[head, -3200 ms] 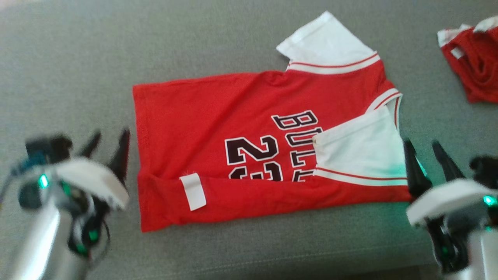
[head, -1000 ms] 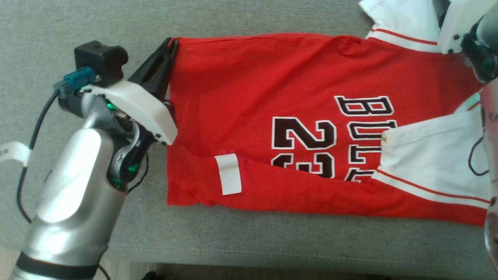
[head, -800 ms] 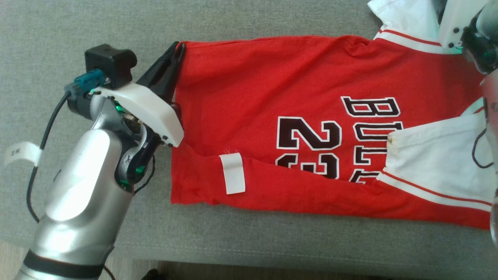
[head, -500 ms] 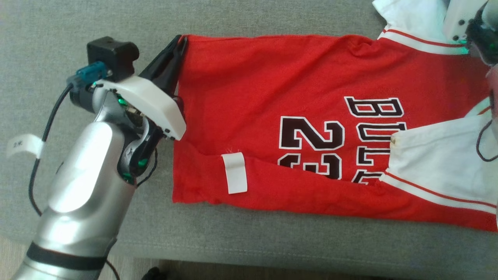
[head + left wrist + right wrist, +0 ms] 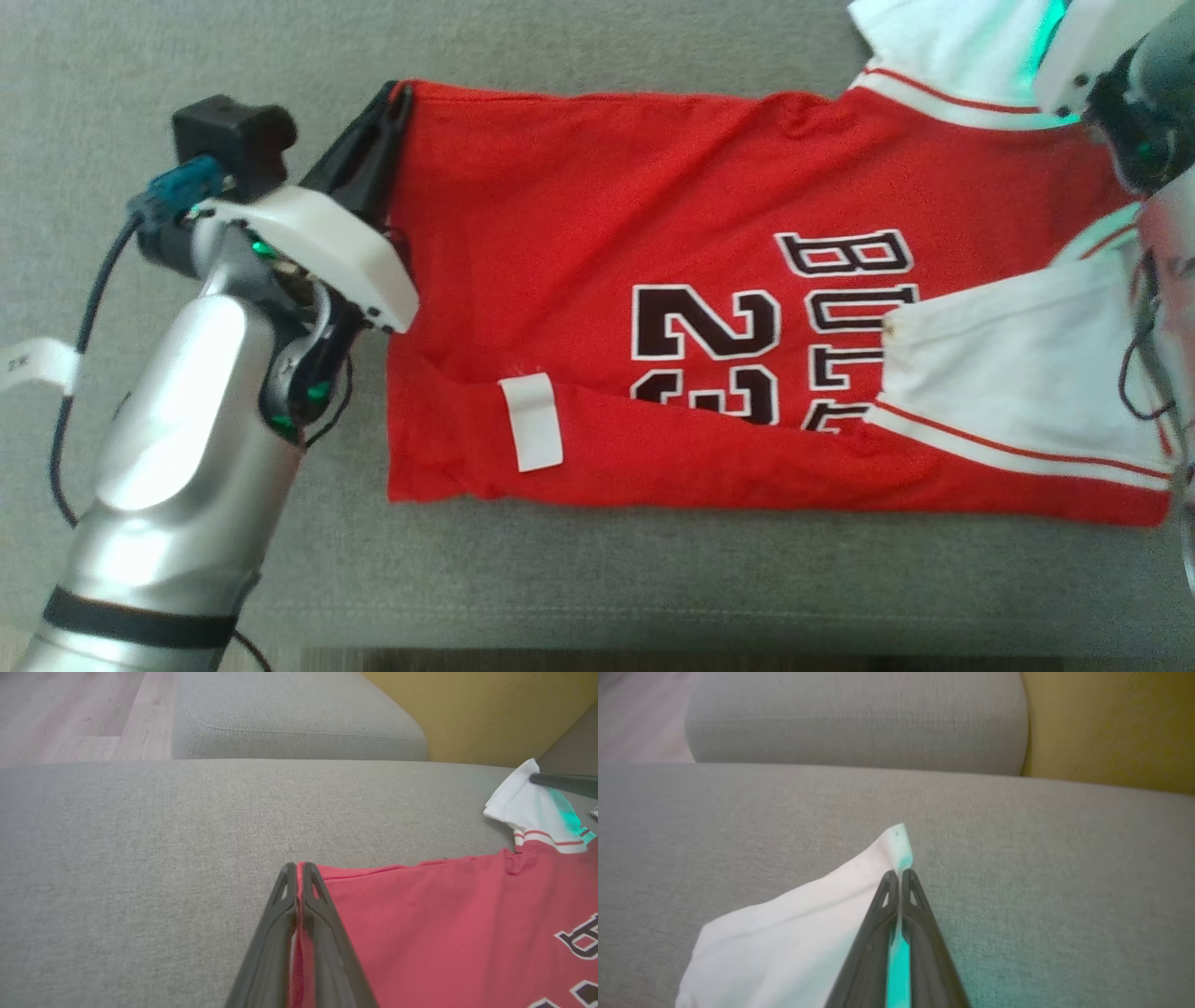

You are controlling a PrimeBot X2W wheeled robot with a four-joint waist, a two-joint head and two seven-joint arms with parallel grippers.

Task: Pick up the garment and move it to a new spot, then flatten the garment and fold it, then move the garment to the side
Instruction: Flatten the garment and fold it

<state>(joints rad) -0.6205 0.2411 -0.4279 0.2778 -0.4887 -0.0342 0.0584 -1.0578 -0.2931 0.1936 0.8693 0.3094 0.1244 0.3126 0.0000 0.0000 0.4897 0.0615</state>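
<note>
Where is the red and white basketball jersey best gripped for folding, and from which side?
Probably at its far edge, coming low from the robot's side, since the jersey lies flat on the grey cushion. The left gripper is shut on the hem corner, the right gripper on the white sleeve tip.

Bright, even daylight with only faint shadows, head view a bit soft, glare patch on the silver left forearm [image 5: 168,467] at lower left, green glow tinting the white sleeve [image 5: 943,37] of the garment [image 5: 579,187] at upper right, wrist views bowed at edges, backgrounds blurry.
</note>
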